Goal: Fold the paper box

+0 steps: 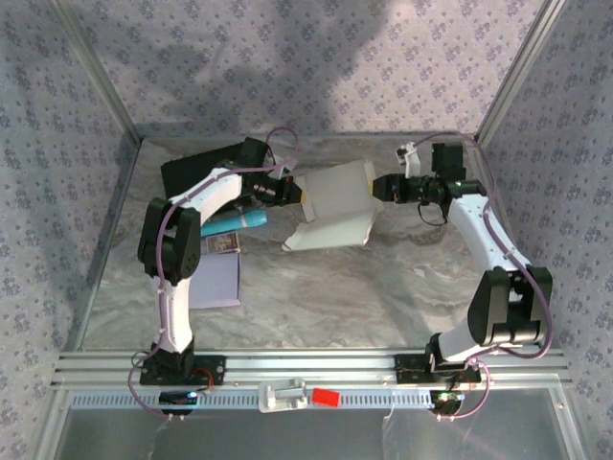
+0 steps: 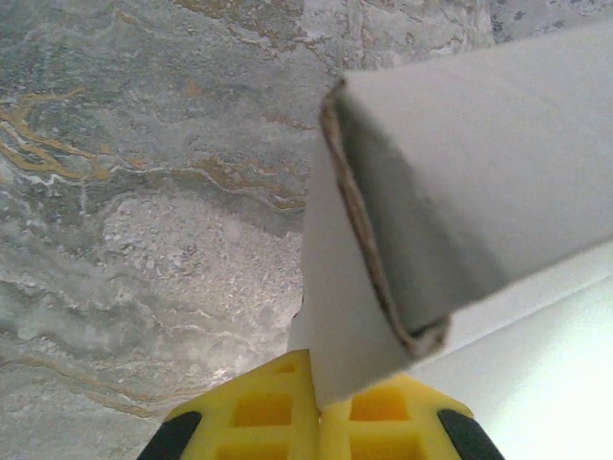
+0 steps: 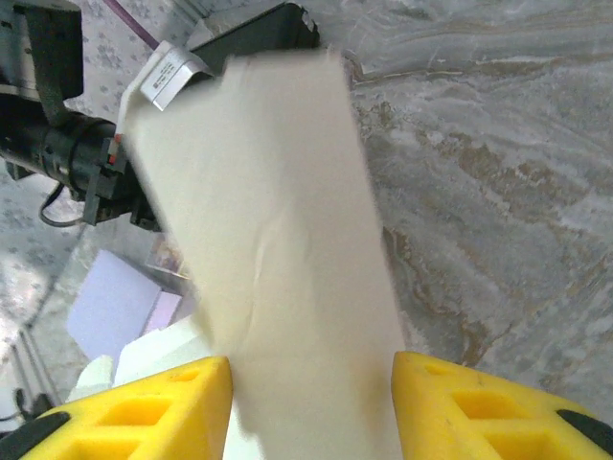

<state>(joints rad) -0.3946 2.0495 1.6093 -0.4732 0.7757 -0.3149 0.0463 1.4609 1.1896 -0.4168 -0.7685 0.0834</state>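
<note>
Our left hand (image 2: 316, 407) pinches the paper box (image 1: 335, 203) — our right hand (image 3: 311, 383) sits around it, but we cannot tell if it grips.

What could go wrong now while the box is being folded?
1. The left gripper pinches only a thin edge of the box; it may slip or tear.
2. The right gripper has its fingers apart around a blurred panel; the box may sag or unfold.

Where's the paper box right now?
Top view: the paper box is in the middle of the table, toward the far edge; the left gripper pinches its left edge and the right gripper is at its right side.
</note>
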